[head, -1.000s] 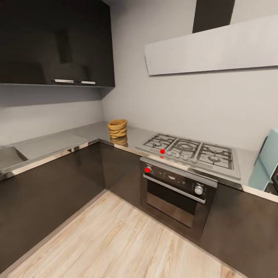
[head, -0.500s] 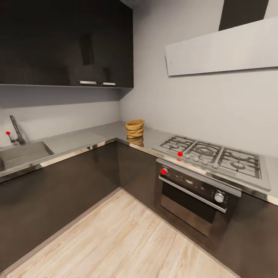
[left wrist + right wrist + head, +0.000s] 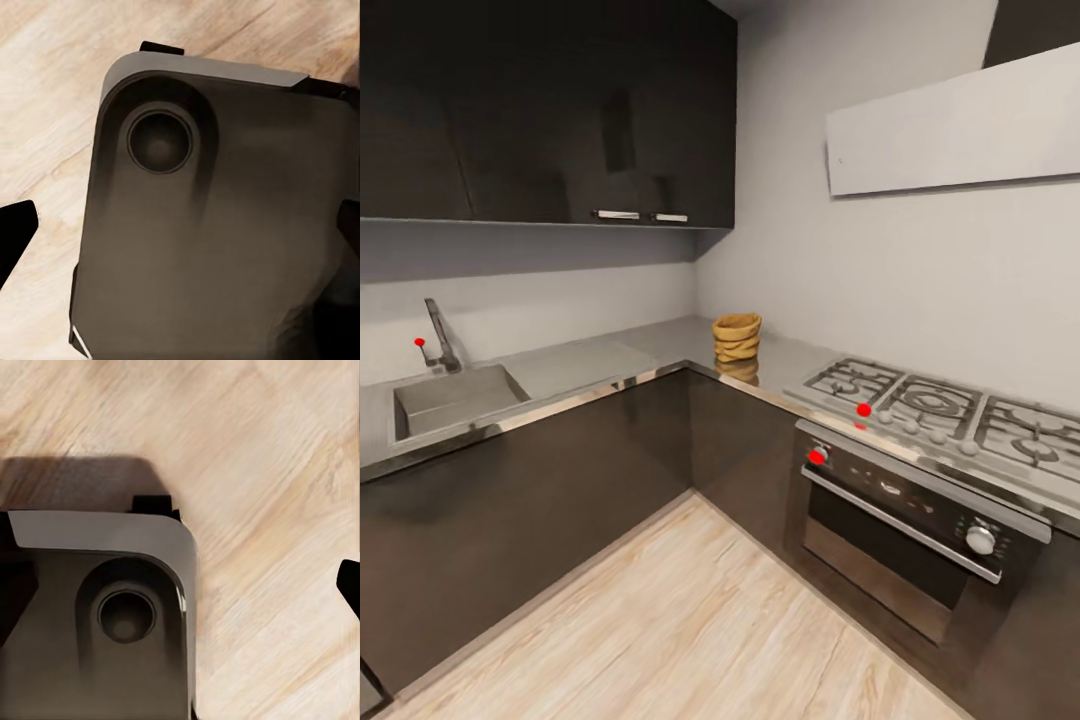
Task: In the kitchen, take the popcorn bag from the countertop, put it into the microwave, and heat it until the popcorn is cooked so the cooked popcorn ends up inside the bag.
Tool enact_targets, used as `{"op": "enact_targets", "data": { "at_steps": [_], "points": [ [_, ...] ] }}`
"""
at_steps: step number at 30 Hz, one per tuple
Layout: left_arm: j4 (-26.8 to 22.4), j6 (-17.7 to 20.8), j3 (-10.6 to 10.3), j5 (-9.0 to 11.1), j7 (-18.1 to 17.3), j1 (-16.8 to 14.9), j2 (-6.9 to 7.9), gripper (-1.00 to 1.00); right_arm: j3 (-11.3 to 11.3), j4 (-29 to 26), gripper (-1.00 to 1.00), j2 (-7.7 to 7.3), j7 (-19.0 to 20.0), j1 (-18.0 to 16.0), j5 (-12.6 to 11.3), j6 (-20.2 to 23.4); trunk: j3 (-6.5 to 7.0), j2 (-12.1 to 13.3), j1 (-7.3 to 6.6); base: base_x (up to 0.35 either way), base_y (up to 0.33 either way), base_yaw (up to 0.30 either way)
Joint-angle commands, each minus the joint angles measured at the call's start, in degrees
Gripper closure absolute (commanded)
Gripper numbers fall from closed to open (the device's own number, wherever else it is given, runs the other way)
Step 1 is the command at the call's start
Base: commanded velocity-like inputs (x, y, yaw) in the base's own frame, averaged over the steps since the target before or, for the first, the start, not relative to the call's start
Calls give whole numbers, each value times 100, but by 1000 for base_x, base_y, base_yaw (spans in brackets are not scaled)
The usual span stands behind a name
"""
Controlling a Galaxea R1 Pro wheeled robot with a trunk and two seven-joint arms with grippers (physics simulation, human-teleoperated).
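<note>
The mustard-yellow popcorn bag (image 3: 737, 337) stands upright in the far corner of the grey countertop (image 3: 590, 360), its rim rolled down. The microwave is out of view, and no popcorn can be made out at this distance. In the left wrist view my left gripper (image 3: 180, 232) hangs open over the robot's dark base, one black fingertip (image 3: 15, 236) at each edge of the picture. My right gripper (image 3: 180, 592) is open too, above the base and the wooden floor, with nothing between its fingers.
A steel sink (image 3: 455, 395) with a faucet (image 3: 440, 338) sits in the left counter run. Right of the bag are the gas hob (image 3: 950, 405) and the built-in oven (image 3: 910, 520). Dark wall cabinets (image 3: 540, 110) hang above. Wooden floor (image 3: 690, 620) lies between me and the cabinets.
The head camera has swung left: the bag, hob and oven have shifted right in the picture, the sink has come into view, and the pale blue microwave has left the right edge.
</note>
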Motion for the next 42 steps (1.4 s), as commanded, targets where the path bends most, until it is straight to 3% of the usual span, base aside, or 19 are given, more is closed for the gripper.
{"op": "enact_targets", "data": {
  "at_steps": [1,11,17,35,42],
  "points": [
    [-3,-8,5,34,-1,0,0,-100,-48,18,-100,-10,-6,-7,41,-30,-5,-3,3,286,188,2],
    [5,46,4,41,-38,0,11,-100,-40,10,-100,-21,-25,-7,41,-14,-5,-3,3,291,229,0],
    [13,72,-4,42,-405,0,21,-100,-40,10,-100,-21,-25,-7,49,3,-5,-3,3,291,234,0],
    [22,75,-3,60,-326,0,-5,-100,-40,14,-100,5,-39,-7,48,-47,-5,-3,3,292,223,-1],
    [22,75,-4,55,-326,0,-5,-100,-40,18,-100,31,-39,-7,41,-40,21,-3,3,294,213,-166]
  ]
}}
